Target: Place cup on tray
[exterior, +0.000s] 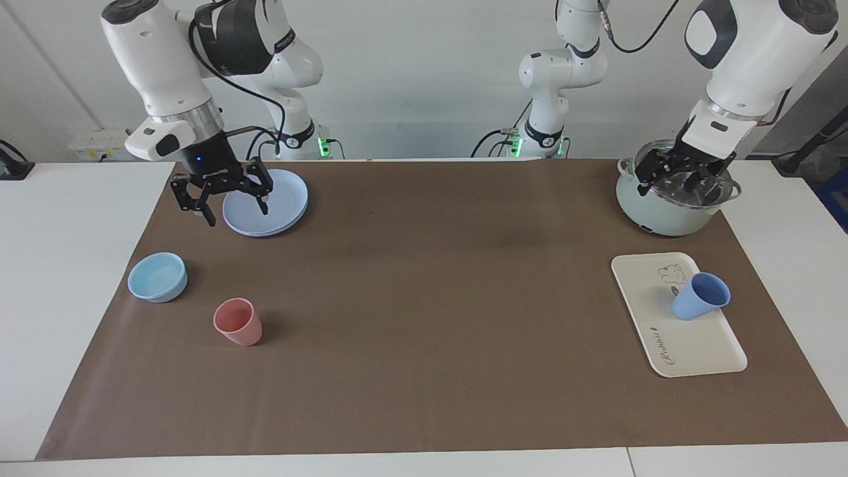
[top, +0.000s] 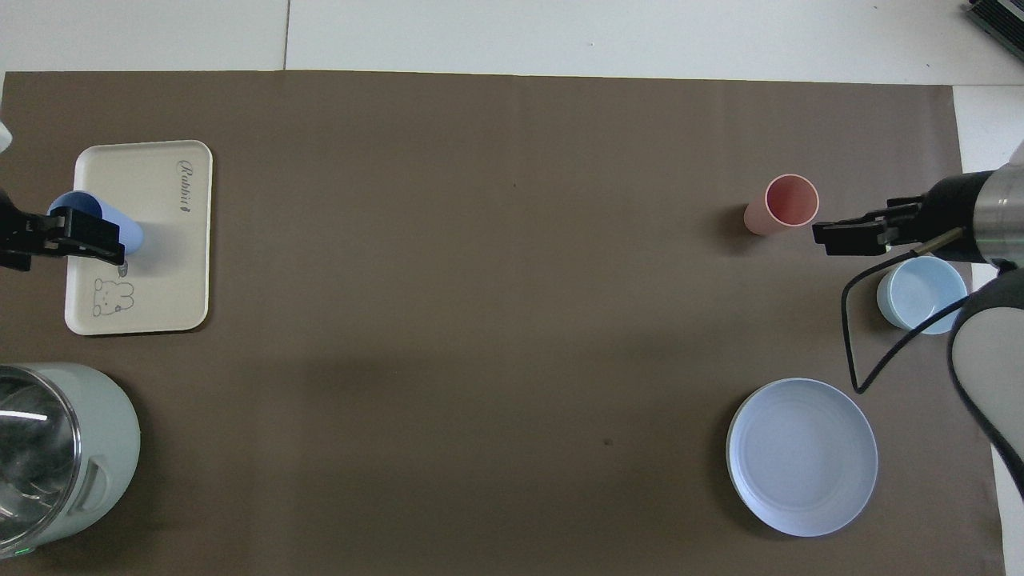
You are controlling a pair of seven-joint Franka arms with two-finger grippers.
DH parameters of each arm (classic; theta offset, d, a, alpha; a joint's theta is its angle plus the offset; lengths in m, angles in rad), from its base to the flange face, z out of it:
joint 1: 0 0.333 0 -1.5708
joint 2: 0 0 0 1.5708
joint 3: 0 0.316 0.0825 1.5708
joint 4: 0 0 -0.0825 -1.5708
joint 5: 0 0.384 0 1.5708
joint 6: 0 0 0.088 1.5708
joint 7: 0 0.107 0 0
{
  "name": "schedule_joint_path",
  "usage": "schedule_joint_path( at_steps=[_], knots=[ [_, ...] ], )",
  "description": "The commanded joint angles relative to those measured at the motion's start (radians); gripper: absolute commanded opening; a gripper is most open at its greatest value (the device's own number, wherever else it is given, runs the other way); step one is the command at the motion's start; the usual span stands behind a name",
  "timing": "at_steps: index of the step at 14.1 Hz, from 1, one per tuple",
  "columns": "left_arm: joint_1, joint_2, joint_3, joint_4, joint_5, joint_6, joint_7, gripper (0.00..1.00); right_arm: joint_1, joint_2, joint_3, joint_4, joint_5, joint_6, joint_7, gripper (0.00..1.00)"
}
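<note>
The room was bright and even. Soft little shadows sat beside the pink cup (exterior: 238, 321) and the tray (exterior: 676, 331). The pot's glass lid (exterior: 682, 177) shone. Everything looked sharp.

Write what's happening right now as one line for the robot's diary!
cup: standing on tray | left end effector: open, raised by tray | right end effector: open, raised by plate

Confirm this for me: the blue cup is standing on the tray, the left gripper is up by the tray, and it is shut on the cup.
Not quite. The left gripper is open and holds nothing, as the facing view shows. The rest stands: the blue cup is on the tray, and that gripper is up by the tray.
</note>
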Motion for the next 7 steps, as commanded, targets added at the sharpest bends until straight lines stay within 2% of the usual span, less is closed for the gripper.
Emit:
schedule_joint_path(
  at_steps=[1,4,7],
  knots=[
    [-0.015,-0.029,0.006,-0.035,0.026,0.044,-0.011,1.00,-0.008,0.004,0.003,0.097,-0.047,-0.137,0.119,1.00],
    [-0.031,-0.030,0.006,-0.031,0.026,0.043,-0.011,1.00,-0.011,0.047,0.013,0.261,-0.127,-0.352,0.121,1.00],
    [-0.029,-0.029,0.007,-0.025,0.026,0.046,0.005,1.00,-0.023,0.050,0.012,0.295,-0.116,-0.426,0.122,1.00]
  ],
)
